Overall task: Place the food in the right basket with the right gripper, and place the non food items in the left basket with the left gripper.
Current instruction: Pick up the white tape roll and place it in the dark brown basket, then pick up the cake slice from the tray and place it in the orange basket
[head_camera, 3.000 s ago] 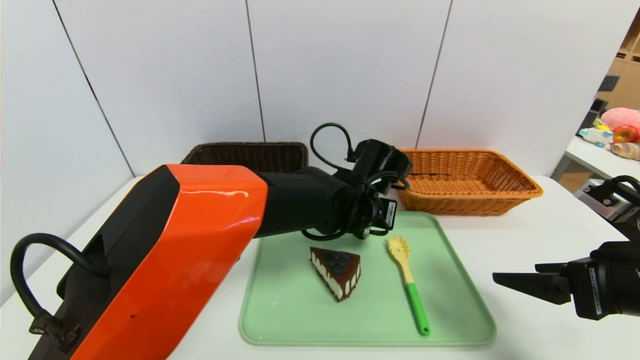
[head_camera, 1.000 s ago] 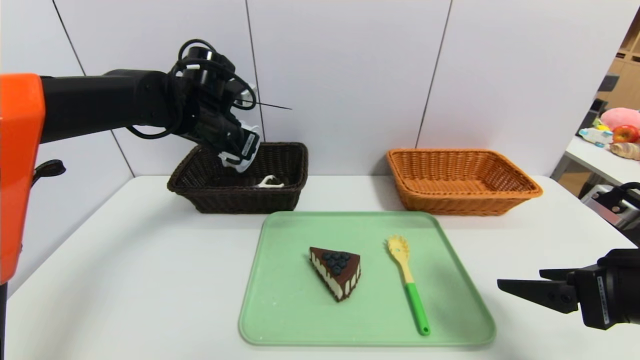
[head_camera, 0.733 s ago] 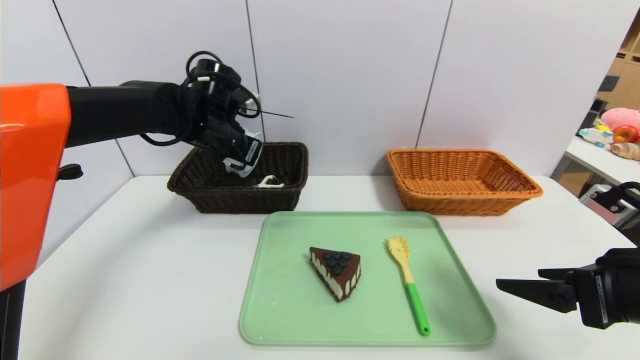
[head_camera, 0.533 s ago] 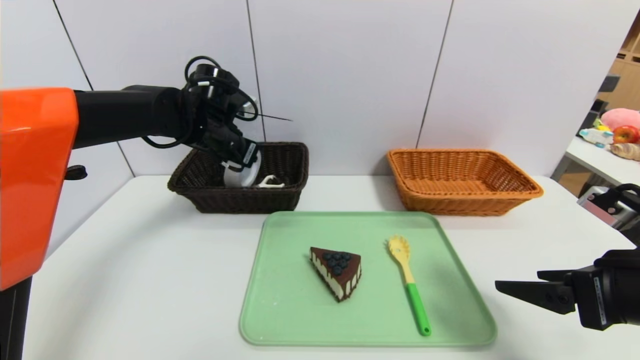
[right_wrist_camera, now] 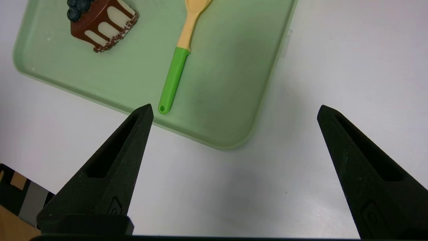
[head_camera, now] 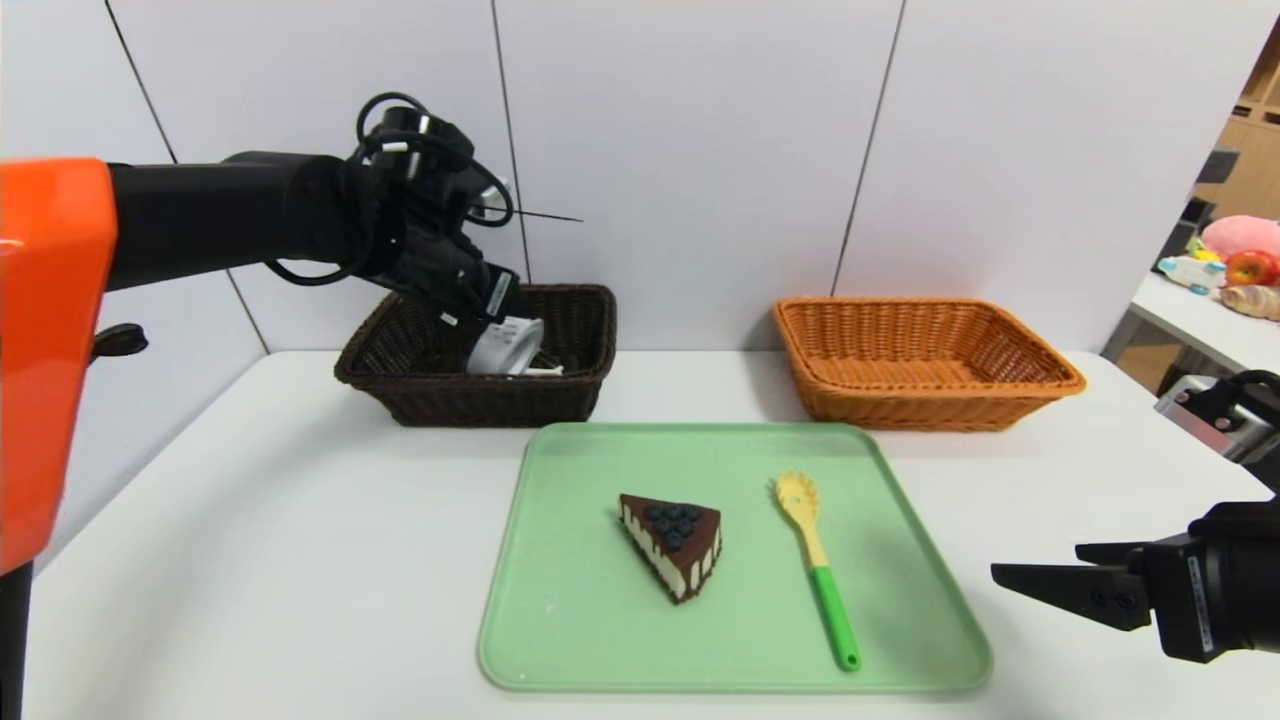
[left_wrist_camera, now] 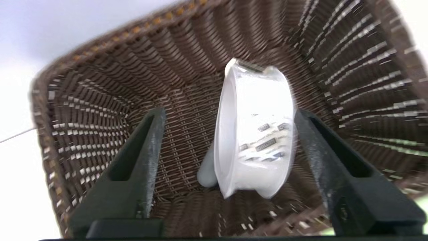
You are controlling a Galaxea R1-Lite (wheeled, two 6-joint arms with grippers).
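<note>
In the upper left of the head view, the left gripper (head_camera: 478, 305) is hovering over the dark brown woven basket (head_camera: 400, 385), its jaws spread wide and released. A white round plastic cup (head_camera: 505, 345) is sitting tilted on its side inside that basket; in the left wrist view the cup (left_wrist_camera: 255, 130) is lying between the parted fingers (left_wrist_camera: 140, 160), close against one of them, with the basket's weave (left_wrist_camera: 100, 100) all around it. At centre frame, a pale green rectangular plastic tray (head_camera: 590, 620) is resting on the white counter (head_camera: 280, 560). A chocolate cake slice topped with blueberries (head_camera: 673, 543) is lying on the tray, and just right of it a yellow pasta spoon with a green handle (head_camera: 818, 575) is lying apart from the cake. The orange woven basket (head_camera: 1030, 390) is standing at upper right, behind the tray. The right gripper (head_camera: 1040, 583) is waiting at the lower right edge, jaws spread open over the counter, beside the tray's right rim.
</note>
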